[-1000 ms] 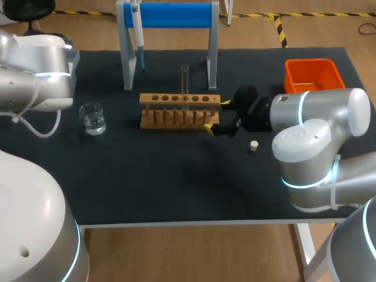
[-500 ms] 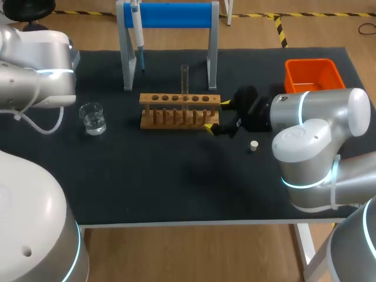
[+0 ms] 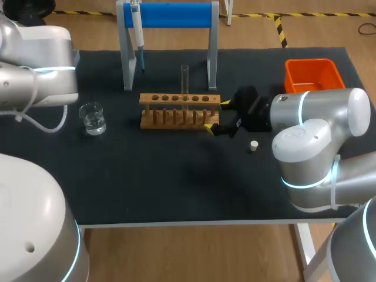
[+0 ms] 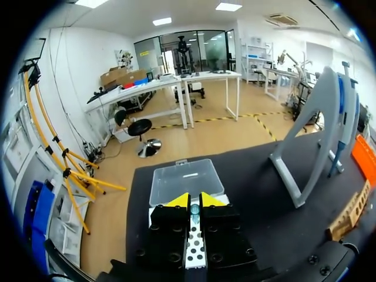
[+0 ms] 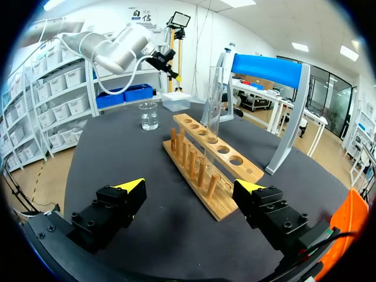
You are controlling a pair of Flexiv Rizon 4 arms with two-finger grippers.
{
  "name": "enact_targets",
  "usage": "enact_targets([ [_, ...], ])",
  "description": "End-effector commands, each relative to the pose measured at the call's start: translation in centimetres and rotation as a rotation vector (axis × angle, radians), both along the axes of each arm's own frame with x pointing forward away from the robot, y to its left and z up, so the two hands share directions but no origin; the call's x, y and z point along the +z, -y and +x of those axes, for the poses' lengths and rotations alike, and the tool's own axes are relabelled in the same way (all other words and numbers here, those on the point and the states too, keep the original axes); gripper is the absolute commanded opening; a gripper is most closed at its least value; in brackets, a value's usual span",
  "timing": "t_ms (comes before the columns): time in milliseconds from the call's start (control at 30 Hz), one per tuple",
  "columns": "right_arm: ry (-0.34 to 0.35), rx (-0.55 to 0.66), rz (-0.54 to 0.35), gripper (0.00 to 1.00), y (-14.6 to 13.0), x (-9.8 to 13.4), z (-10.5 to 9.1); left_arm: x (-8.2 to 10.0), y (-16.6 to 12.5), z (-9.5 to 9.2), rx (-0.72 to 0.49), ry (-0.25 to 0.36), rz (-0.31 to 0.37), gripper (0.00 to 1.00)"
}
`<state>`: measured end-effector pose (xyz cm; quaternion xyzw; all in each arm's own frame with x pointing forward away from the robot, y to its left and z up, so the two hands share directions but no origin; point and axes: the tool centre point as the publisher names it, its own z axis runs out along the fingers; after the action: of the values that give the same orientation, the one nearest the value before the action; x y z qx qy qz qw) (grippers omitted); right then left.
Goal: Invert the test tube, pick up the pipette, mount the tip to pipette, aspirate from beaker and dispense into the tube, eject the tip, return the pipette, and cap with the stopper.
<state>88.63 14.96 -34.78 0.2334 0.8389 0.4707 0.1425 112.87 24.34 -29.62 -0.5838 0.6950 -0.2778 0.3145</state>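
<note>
Counted on the bench (image 3: 176, 182): one test tube (image 3: 184, 82), one wooden rack (image 3: 179, 117), one beaker (image 3: 92, 117), one pipette (image 3: 138, 35), one stopper (image 3: 254, 145), one blue stand (image 3: 167, 14), one orange bin (image 3: 311, 73) and one clear lidded box (image 4: 185, 179).

My left arm (image 3: 35, 70) was over the back left corner of the bench. In its wrist view the left jaws were together, with the clear lidded box just ahead of them.

My right arm (image 3: 311, 135) came in from the right, its wrist lying level and aimed along the rack. The right jaws stood wide apart. One yellow fingertip (image 5: 132, 185) was on each side of the rack's near end, and I saw nothing clamped between them.

The test tube stood upright in a middle hole of the rack, long axis vertical. I could not tell which end was up.

The pipette hung on the stand beside its left post, long axis vertical, narrow end down. The beaker sat well left of the rack. The stopper lay on the bench to the right of the rack, apart from it.
</note>
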Motion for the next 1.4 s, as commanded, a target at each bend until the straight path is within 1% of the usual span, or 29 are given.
enact_targets([
  [33, 0.000, 0.000, 0.001, 1.00, 0.0, 0.0, 0.0, 0.8, 0.3, -1.4, 0.011, 0.057, -0.009, 0.00],
  [100, 0.000, 0.000, 0.001, 1.00, 0.0, 0.0, 0.0, 1.5, 0.7, -1.9, 0.006, 0.074, -0.019, 0.00],
  [167, 0.000, 0.000, 0.001, 1.00, 0.0, 0.0, 0.0, 2.7, 1.6, -2.5, -0.029, 0.089, -0.022, 0.00],
  [200, 0.000, 0.000, 0.001, 1.00, 0.0, 0.0, 0.0, 3.4, 2.2, -2.7, -0.058, 0.118, -0.042, 0.00],
  [233, 0.000, 0.000, 0.001, 1.00, 0.0, 0.0, 0.0, 4.0, 3.0, -3.1, -0.081, 0.119, -0.030, 0.00],
  [367, 0.000, 0.000, 0.001, 1.00, 0.0, 0.0, 0.0, 6.9, 7.2, -5.1, -0.230, 0.137, -0.026, 0.00],
  [500, 0.000, 0.000, 0.001, 1.00, 0.0, 0.0, 0.0, 9.7, 11.5, -8.1, -0.391, 0.136, -0.016, 0.00],
  [633, 0.000, 0.000, 0.001, 1.00, 0.0, 0.0, 0.0, 12.5, 15.3, -11.7, -0.543, 0.139, 0.005, 0.00],
  [667, 0.000, 0.000, 0.001, 1.00, 0.0, 0.0, 0.0, 13.1, 16.1, -12.6, -0.572, 0.139, 0.000, 0.00],
  [700, 0.000, 0.000, 0.001, 1.00, 0.0, 0.0, 0.0, 13.7, 17.0, -13.7, -0.609, 0.140, -0.005, 0.00],
  [767, 0.000, 0.000, 0.001, 1.00, 0.0, 0.0, 0.0, 14.5, 18.6, -15.5, -0.667, 0.122, 0.007, 0.00],
  [1400, 0.000, 0.000, 0.001, 1.00, 0.0, 0.0, 0.0, 14.5, 18.6, -15.5, -0.667, 0.122, 0.007, 0.00],
])
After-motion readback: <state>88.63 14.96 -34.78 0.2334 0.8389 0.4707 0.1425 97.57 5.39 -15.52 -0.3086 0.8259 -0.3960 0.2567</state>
